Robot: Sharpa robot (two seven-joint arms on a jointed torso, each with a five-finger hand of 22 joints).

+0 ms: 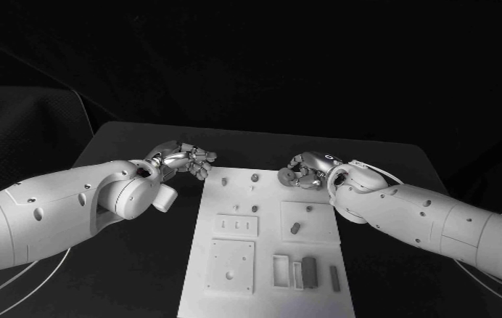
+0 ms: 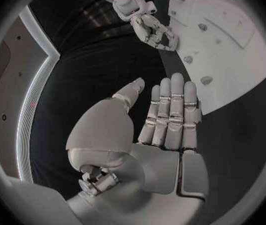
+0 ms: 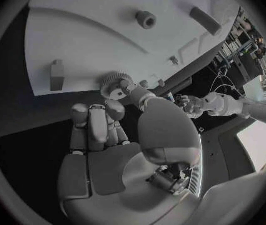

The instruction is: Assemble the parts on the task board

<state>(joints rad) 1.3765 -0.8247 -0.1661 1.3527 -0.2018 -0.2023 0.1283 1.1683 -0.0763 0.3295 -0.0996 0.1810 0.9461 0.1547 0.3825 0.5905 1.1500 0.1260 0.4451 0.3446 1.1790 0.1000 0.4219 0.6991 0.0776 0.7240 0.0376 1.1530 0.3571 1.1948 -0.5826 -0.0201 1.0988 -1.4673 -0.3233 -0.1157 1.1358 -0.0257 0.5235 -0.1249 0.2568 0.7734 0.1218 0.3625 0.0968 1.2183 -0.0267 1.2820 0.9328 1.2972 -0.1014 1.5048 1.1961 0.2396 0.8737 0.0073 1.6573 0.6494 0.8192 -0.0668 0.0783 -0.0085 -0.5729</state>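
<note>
My left hand (image 1: 183, 160) hovers over the black table (image 1: 136, 260) just off the task board's (image 1: 267, 289) far left corner, fingers straight and close together, thumb apart, holding nothing. On the board, small parts stand near the far edge: a peg (image 1: 254, 178) and 2 more studs (image 1: 253, 208) below it. My right hand (image 1: 305, 172) sits at the board's far right edge, fingers curled, thumb and fingertips pinching a small toothed gear (image 3: 114, 85) against the board's rim.
</note>
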